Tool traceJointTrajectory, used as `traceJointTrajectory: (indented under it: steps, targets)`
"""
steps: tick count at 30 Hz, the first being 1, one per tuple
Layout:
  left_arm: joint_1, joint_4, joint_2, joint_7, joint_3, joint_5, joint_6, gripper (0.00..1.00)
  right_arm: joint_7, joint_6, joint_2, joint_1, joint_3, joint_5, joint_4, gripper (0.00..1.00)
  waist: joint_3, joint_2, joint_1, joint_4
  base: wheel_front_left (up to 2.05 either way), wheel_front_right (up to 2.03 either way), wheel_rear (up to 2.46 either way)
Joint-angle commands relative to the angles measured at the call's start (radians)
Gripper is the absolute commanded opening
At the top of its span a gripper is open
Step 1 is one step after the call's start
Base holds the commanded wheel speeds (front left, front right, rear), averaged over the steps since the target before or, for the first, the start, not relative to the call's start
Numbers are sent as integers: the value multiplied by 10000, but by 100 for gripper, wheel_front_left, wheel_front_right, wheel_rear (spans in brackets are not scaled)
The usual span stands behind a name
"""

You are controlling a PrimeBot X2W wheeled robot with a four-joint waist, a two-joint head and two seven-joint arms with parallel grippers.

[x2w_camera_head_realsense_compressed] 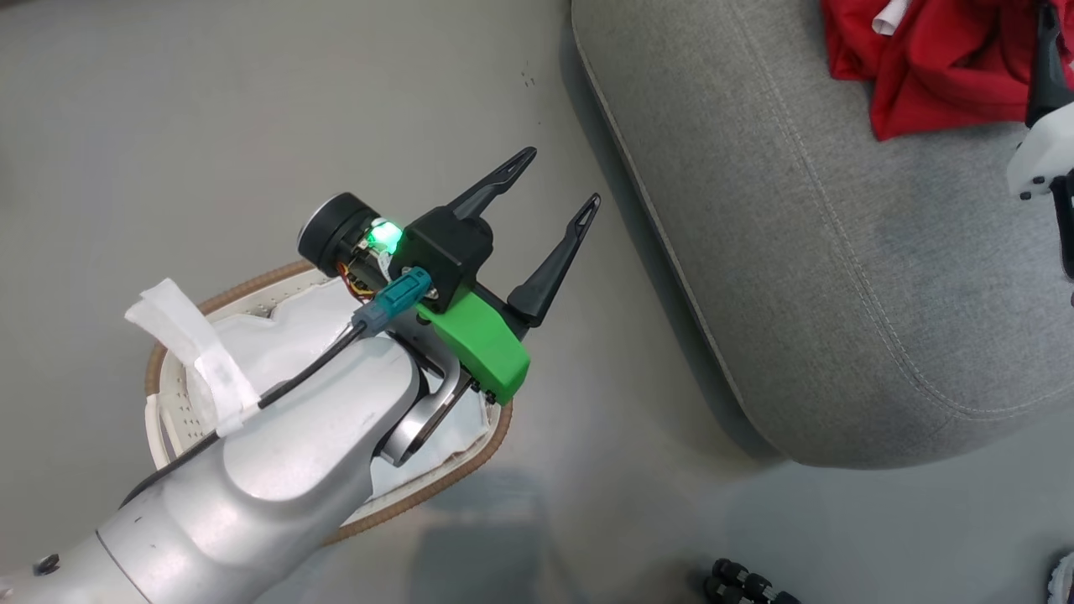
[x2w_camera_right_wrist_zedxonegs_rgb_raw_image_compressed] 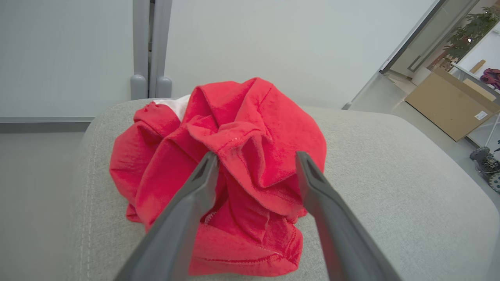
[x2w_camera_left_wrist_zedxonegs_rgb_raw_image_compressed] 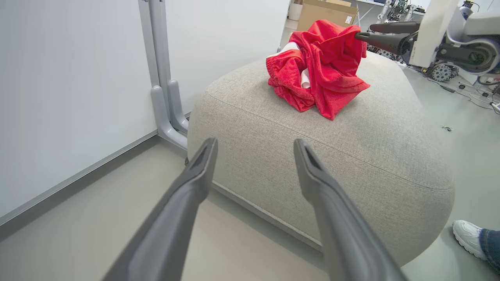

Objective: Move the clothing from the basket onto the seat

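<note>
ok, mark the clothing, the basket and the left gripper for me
clothing (x2w_camera_right_wrist_zedxonegs_rgb_raw_image_compressed: 250,128): right wrist view, top fold of the red heap.
basket (x2w_camera_head_realsense_compressed: 252,288): head view, upper arc of its brown rim.
left gripper (x2w_camera_head_realsense_compressed: 561,176): head view, midway between its spread fingertips.

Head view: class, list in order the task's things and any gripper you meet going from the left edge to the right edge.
basket → left gripper, open → seat → clothing, heaped on the seat

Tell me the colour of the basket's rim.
Brown, with a woven texture. The rim shows best in the head view, edging the white basket.
</note>
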Motion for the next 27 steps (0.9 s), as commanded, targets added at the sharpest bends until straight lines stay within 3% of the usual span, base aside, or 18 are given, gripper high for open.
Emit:
traceJointTrajectory:
  steps: [1, 7, 11, 19, 27]
  targets:
    - [230, 86, 39, -139, 103, -127, 66, 100, -43, -14, -157, 304, 176, 154, -199, 100, -614, 0, -1, 2, 0, 0, 0]
    - [833, 449, -28, -553, 500, -414, 136, 100, 60, -14, -530, 685, 673, 338, -828, 100, -1570, 0, -1, 428, 0, 0, 0]
    - [1382, 703, -96, -695, 975, -610, 183, 100, 185, -14, -357, 973, 607, 466, -1200, 100, -2195, 0, -1, 894, 0, 0, 0]
    - [3323, 591, 14, -715, 3010, -358, 345, 100, 82, -14, 670, 2280, 150, 445, -2094, 100, -3186, 0, -1, 1955, 0, 0, 0]
    - [5764, 253, -13, -717, 5493, 302, 312, 100, -22, -14, 1983, 3958, -159, -350, -3423, 100, -3789, 0, -1, 2803, 0, 0, 0]
